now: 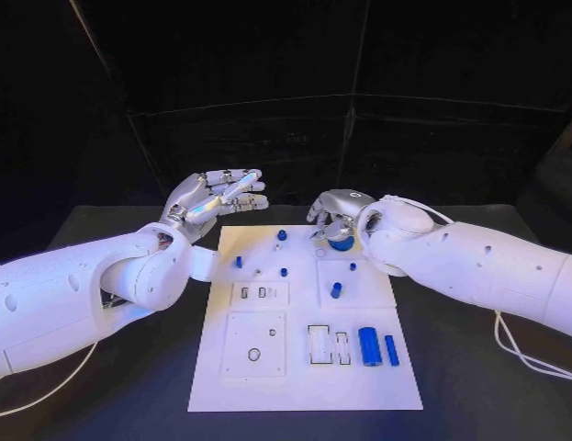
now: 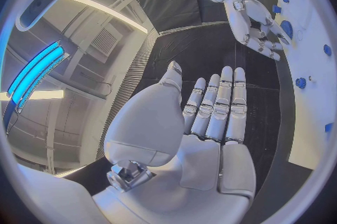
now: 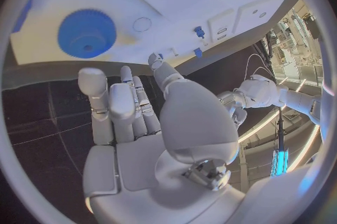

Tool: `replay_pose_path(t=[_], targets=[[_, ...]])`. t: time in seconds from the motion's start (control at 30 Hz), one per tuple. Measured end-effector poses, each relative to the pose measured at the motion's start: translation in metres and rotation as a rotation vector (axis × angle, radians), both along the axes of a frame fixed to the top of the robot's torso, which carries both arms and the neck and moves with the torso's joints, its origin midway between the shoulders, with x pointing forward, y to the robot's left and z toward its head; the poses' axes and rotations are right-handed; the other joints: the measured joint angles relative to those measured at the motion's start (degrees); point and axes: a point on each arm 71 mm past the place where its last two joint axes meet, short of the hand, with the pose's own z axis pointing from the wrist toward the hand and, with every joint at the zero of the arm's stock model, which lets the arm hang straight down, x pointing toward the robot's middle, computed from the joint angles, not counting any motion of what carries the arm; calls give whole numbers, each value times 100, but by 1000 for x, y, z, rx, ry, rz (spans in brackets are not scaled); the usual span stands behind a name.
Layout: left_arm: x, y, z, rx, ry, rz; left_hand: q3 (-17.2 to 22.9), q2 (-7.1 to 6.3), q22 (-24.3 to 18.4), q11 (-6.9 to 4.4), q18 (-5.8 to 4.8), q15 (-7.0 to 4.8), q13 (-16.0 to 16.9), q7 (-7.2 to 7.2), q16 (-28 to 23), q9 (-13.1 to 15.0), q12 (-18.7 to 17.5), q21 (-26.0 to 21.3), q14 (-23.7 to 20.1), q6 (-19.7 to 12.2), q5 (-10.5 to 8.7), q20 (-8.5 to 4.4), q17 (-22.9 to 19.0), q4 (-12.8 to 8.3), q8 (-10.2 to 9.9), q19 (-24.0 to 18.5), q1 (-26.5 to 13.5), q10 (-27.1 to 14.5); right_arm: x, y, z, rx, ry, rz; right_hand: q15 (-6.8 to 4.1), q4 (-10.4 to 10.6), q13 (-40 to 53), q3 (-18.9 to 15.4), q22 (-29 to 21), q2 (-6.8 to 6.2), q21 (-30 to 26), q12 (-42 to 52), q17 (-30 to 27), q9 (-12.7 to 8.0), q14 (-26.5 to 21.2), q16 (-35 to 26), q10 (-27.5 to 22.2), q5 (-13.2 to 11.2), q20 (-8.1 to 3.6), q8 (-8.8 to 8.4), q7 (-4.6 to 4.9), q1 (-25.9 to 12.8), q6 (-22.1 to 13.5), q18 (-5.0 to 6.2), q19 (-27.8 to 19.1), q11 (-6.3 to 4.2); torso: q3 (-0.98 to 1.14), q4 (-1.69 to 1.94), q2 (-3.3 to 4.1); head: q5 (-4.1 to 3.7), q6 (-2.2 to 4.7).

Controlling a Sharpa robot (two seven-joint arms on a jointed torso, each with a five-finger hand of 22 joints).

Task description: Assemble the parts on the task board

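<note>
Two hands: both hover at the far end of the task board (image 1: 219,386), which lies white in the middle of the black counter (image 1: 100,230)
Left hand (image 1: 216,200): raised off the far left corner of the board, palm open, fingers (image 2: 219,101) straight and side by side, holding nothing
Right hand (image 1: 339,213): low over the far right part of the board, fingers (image 3: 121,106) loosely curled and slightly apart, nothing between them; the blue gear (image 3: 86,33) lies on the board just beneath the hand
Loose parts: a thick blue cylinder (image 1: 368,346) and a thinner blue pin (image 1: 392,350) lie flat, side by side, on the near right of the board; several small blue pegs (image 1: 283,235) stand upright in the far half
Recesses in the board: a rectangular slot (image 1: 319,344) beside the cylinder looks empty; a smaller one next to it cannot be read clearly; an oval hole (image 1: 254,354) on the near left looks empty too
Risk, gear: judged from the crowding, curled right fingers coming down on the gear could brush the upright pegs close by and knock one crooked
Risk, cylinder and pin: both are round and lying on their sides, so a glancing touch would probably roll them toward the board edge
Risk, arms: the two hands are near each other, so a reach across could bring them into contact
</note>
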Motion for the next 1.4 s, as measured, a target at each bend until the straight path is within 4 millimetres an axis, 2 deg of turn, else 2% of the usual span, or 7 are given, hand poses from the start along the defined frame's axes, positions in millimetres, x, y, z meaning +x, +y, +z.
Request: replay_pose_path(t=[0.1,0.27,0.33,0.4,0.53,0.67,1.4], targets=[[0,1,0,1,0,2,0,0,-8,0,0,0,0,0,-8,0,0,0,0,0,0,0,0,0,0,0,0,0,-4,-26,6,27,6,-47,-98,77,166,-77,248,-3,157,279,155,2,-10,136,499,92,-65,15,-75,-2,89,-94,136,-116,-6,-23,-11,14,12],[1,2,0,2,0,6,0,0,-18,20,0,0,0,22,-21,0,0,-23,0,22,0,20,0,0,0,21,0,20,-8,-61,8,64,48,-137,-206,338,861,-338,907,-192,552,1088,882,-34,-2,669,1021,270,-202,15,-178,-193,61,-182,470,-274,-13,-54,-21,23,21],[1,2,0,2,-1,7,0,0,-18,20,0,0,0,22,-21,0,0,-23,0,22,0,20,0,0,0,20,0,20,-8,-69,8,74,66,-167,-206,475,1568,-477,1172,-239,706,1805,1307,-50,-2,958,1053,419,-217,15,-217,-236,17,-273,594,-302,-16,-62,-24,23,24],[2,2,-1,2,-1,6,-2,0,-17,17,0,0,0,10,-21,0,0,-23,0,33,0,8,0,-1,0,33,0,24,-7,-74,7,82,87,-193,-206,642,3218,-659,1455,-264,873,3342,1693,-55,-2,1245,1090,493,-210,15,-164,-207,-76,-272,704,-303,-16,-64,-24,19,29],[3,0,-1,2,-1,5,-16,0,-17,-1,0,0,0,2,-21,0,0,-22,0,43,0,0,0,-16,0,41,0,42,-4,-77,4,91,117,-222,-181,860,5030,-877,1790,-185,1067,4966,1790,-55,-3,1543,1020,493,-139,93,-121,-123,-210,-360,812,-226,-14,-65,-21,8,32],[4,0,-2,2,-1,4,-16,0,-22,-1,0,0,0,1,-21,0,0,-22,0,43,0,0,0,-16,0,41,0,42,0,-74,1,96,148,-240,-141,1008,5892,-1001,2013,-181,1190,5701,1790,-55,-3,1708,1164,493,-77,197,-87,3,-305,-361,874,-150,-9,-66,-16,8,27],[7,-2,-3,2,0,3,-16,0,-22,-1,0,0,0,22,-43,0,0,-22,0,63,0,0,0,-16,0,40,0,41,5,-47,-8,27,195,-195,-185,923,6722,-917,2862,-97,1578,6355,1788,-47,-2,1830,1472,370,-170,380,-187,413,-256,-538,1271,-235,-14,-62,-12,10,-12]])
